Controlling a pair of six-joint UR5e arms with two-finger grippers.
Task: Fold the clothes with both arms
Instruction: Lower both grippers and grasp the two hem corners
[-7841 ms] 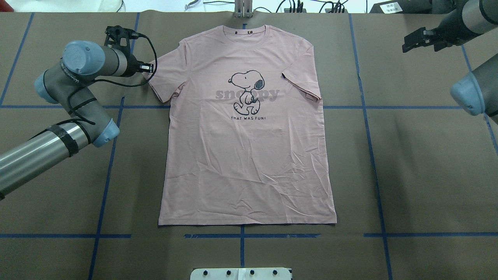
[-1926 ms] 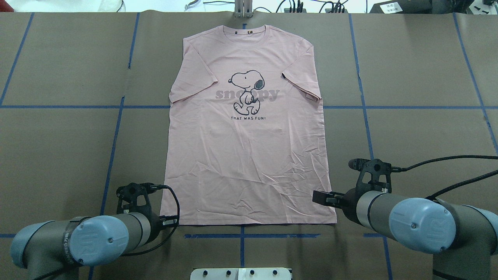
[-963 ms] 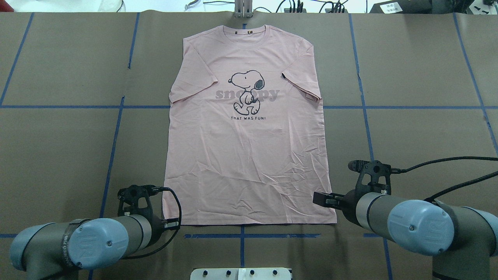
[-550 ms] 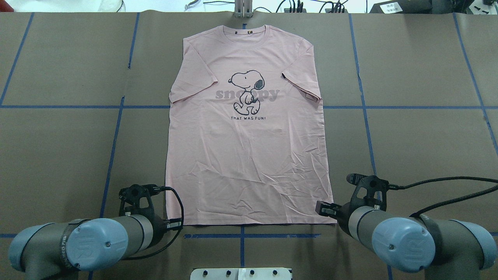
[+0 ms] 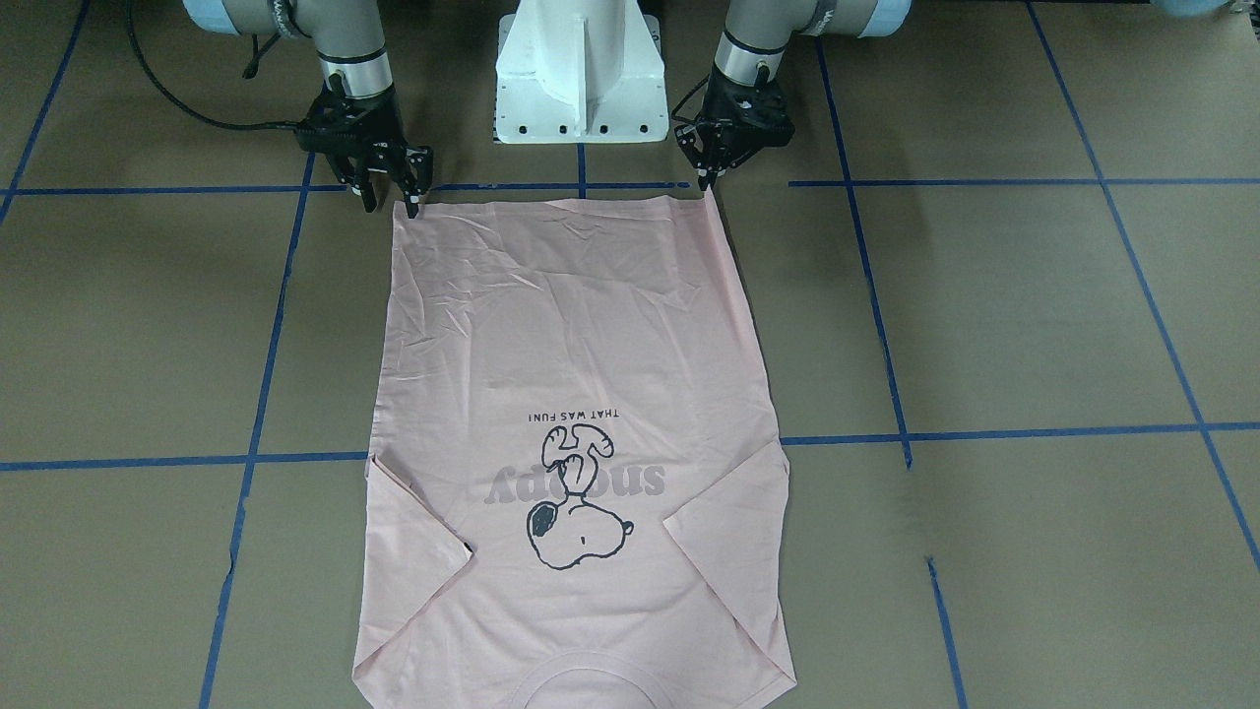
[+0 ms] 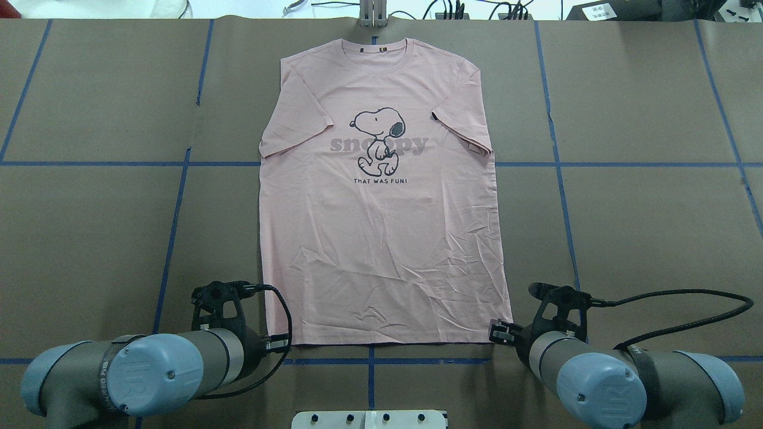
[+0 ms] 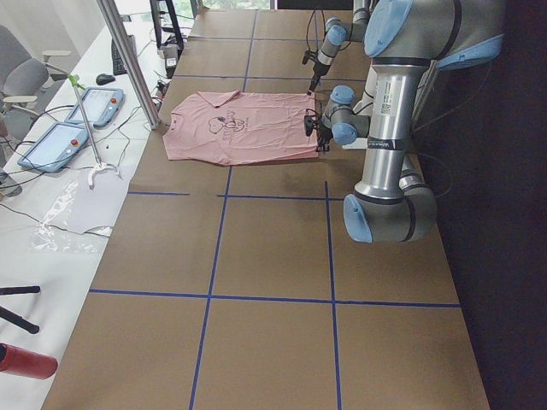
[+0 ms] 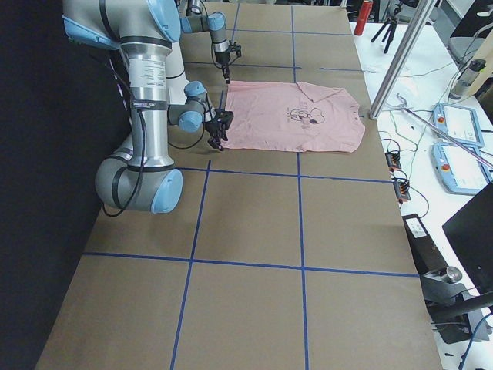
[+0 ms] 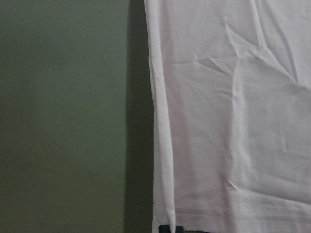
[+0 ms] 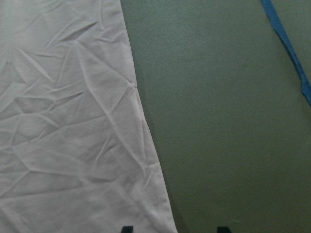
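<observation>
We show the shirt (image 6: 381,238) flat in the middle of the table (image 6: 89,238), hem toward the robot's edge, as the left gripper (image 5: 706,182) and right gripper (image 5: 391,202) have just reached its hem corners: the left pinched on its corner, nudging it inward, the right spread astride its own, grasp pending.

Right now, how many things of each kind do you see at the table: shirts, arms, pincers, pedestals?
1 shirt
2 arms: left arm, right arm
2 pincers: left pincer, right pincer
1 pedestal
Total: 6
</observation>
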